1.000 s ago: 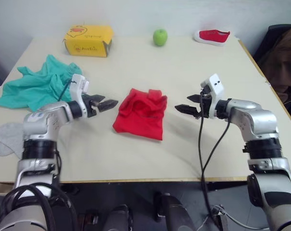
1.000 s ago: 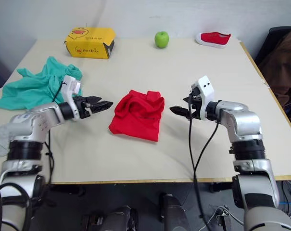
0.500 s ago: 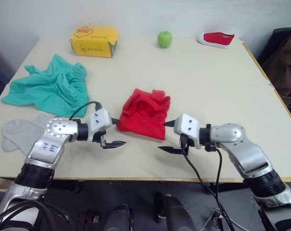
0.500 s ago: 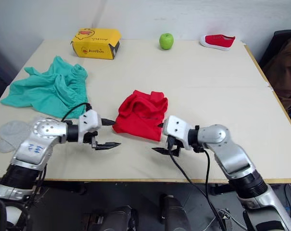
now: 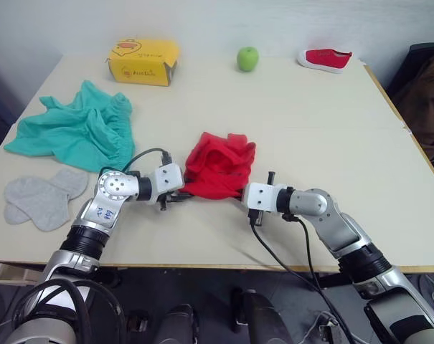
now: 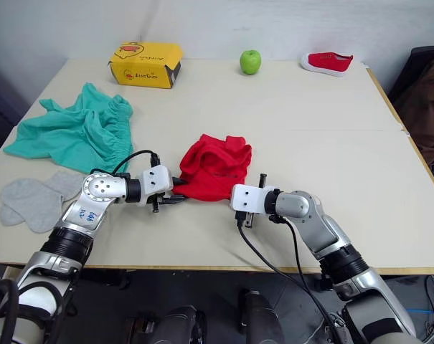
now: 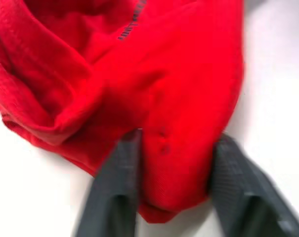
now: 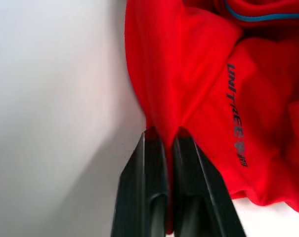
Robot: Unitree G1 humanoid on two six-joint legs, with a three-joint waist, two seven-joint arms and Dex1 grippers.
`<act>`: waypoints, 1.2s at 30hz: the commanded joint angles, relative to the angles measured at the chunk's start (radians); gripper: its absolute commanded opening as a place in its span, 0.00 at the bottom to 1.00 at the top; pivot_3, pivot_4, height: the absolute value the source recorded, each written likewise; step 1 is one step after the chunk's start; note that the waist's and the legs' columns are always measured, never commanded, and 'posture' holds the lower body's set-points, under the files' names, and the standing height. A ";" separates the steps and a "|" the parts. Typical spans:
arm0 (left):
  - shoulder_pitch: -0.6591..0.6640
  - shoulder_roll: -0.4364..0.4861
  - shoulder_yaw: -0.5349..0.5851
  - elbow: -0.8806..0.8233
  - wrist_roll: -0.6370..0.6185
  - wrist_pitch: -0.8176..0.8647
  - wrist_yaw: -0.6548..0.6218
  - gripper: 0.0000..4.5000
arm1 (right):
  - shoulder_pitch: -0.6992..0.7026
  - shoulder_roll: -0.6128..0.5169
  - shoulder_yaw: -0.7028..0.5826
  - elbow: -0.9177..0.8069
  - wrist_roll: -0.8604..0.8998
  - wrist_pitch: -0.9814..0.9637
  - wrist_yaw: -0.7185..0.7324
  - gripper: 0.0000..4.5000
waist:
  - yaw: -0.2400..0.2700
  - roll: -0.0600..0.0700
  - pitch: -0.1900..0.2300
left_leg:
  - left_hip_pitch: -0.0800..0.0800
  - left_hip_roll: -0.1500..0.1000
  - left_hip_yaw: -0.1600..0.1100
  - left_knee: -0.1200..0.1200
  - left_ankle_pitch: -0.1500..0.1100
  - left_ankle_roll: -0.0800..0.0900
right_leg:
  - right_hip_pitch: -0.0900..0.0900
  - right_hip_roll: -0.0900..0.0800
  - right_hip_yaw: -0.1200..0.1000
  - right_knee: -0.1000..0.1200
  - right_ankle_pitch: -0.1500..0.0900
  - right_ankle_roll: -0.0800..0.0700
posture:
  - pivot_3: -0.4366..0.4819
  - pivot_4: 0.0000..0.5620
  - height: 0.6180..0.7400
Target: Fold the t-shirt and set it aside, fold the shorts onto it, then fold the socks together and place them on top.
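The red t-shirt (image 5: 220, 165) lies crumpled at the middle of the table (image 5: 324, 129), its dark chest print and blue neck band facing up. My left gripper (image 5: 176, 197) is at the shirt's near left corner, and in the left wrist view a thick fold of red cloth (image 7: 174, 148) sits between its fingers (image 7: 114, 197). My right gripper (image 5: 242, 192) is at the near right corner, its fingers (image 8: 151, 163) pinched together on a thin edge of the shirt. The teal shorts (image 5: 73, 132) lie bunched at the left. The grey socks (image 5: 41, 197) lie flat near the front left edge.
A yellow box (image 5: 141, 61), a green apple (image 5: 247, 58) and a small red shoe (image 5: 324, 59) stand along the far edge. A dark chair with clothing (image 5: 425, 93) is beyond the table's right side. Bare tabletop lies right of the shirt.
Both arms came down and inward from either side of the shirt to its near corners. Both grippers went from open to closed on the red cloth. The camera barely moved.
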 commanded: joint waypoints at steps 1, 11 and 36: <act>0.027 0.023 0.016 -0.058 -0.062 -0.017 -0.103 0.08 | 0.030 -0.028 -0.059 -0.078 0.085 -0.024 0.067 0.00 | 0.000 0.000 0.000 | 0.000 0.000 0.000 0.000 0.000 0.000 | 0.000 0.000 0.000 0.000 0.000 0.000 | 0.48 0.27 1.00; 0.310 0.183 0.053 -0.497 -0.227 0.205 -0.260 0.01 | 0.226 -0.191 -0.125 -0.257 0.249 -0.046 0.271 0.00 | 0.002 0.000 0.000 | 0.004 0.002 0.000 0.000 -0.005 0.007 | 0.005 0.001 0.000 -0.006 0.000 0.000 | 0.48 0.27 1.00; 0.451 0.326 0.356 -0.729 -0.741 0.847 -0.242 0.63 | 0.315 -0.197 -0.309 -0.570 0.739 0.550 0.230 0.23 | 0.004 0.000 0.000 | 0.017 0.003 -0.003 -0.005 -0.008 0.006 | 0.017 0.001 0.000 -0.007 -0.003 -0.002 | 0.48 0.27 1.00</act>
